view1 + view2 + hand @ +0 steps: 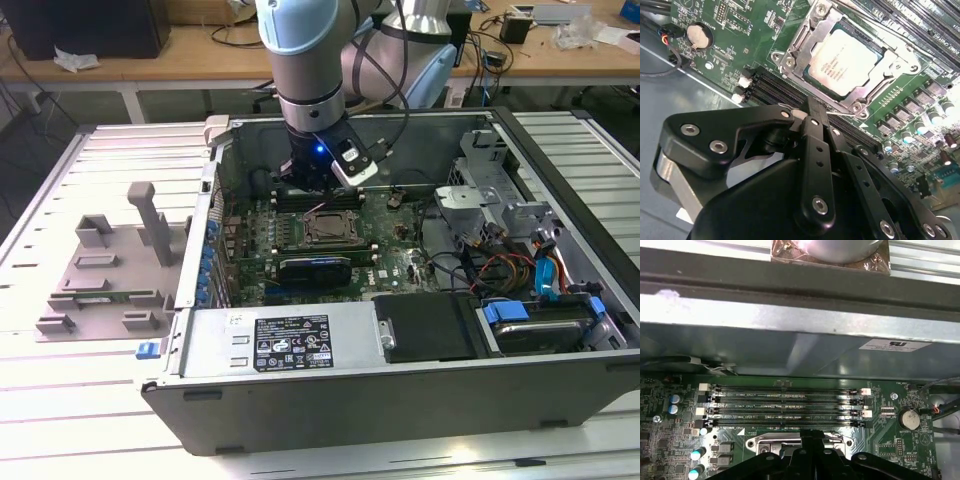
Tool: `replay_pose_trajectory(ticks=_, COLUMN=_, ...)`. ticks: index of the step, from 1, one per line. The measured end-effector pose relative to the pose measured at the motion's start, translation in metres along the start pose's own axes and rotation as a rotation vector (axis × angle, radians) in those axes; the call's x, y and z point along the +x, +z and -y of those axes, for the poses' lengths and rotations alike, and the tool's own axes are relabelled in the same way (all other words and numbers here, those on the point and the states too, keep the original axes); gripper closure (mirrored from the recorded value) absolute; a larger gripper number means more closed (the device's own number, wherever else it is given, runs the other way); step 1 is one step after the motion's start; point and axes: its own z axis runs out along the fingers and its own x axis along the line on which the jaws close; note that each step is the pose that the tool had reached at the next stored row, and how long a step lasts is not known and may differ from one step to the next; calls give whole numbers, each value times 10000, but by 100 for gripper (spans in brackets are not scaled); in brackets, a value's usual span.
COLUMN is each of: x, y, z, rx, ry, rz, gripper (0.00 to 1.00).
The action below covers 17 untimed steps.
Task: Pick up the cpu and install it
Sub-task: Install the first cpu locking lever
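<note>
Second wrist view puts the hand (812, 112) nearest, its black fingers (815, 150) pressed together with nothing between them, tips just short of the socket frame (790, 45). Beyond the tips, toward one o'clock, the cpu (845, 60) lies flat inside that frame, silvery top up, edges parallel to the frame's sides, so seating looks done. Judged from this, the step in hand is finishing the install without disturbing the chip: doing it well means keeping the closed tips off the metal top while working the thin retention wire (840, 112) beside the socket with them. In the first wrist view the memory slots (785, 402) run past the hand. In the exterior view the arm stands over the motherboard (390, 240) inside the open case (400, 390), with the grey fixture (110, 270) well apart at nine o'clock on the worktop (60, 420).
</note>
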Motion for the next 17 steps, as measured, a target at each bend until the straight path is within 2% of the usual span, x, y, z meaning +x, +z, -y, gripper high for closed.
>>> replay_pose_trajectory(ticks=1, x=1, y=13, z=-17, rx=83, ry=-14, rz=-6, gripper=89)
replay_pose_trajectory(ticks=2, x=3, y=45, z=-75, rx=270, ry=-40, rz=-15, gripper=89)
replay_pose_trajectory(ticks=3, x=3, y=55, z=-97, rx=330, ry=-49, rz=-18, gripper=89)
replay_pose_trajectory(ticks=10, x=10, y=100, z=-134, rx=465, ry=10, rz=-9, gripper=89)
replay_pose_trajectory(ticks=17, x=12, y=134, z=-181, rx=487, ry=73, rz=6, gripper=89)
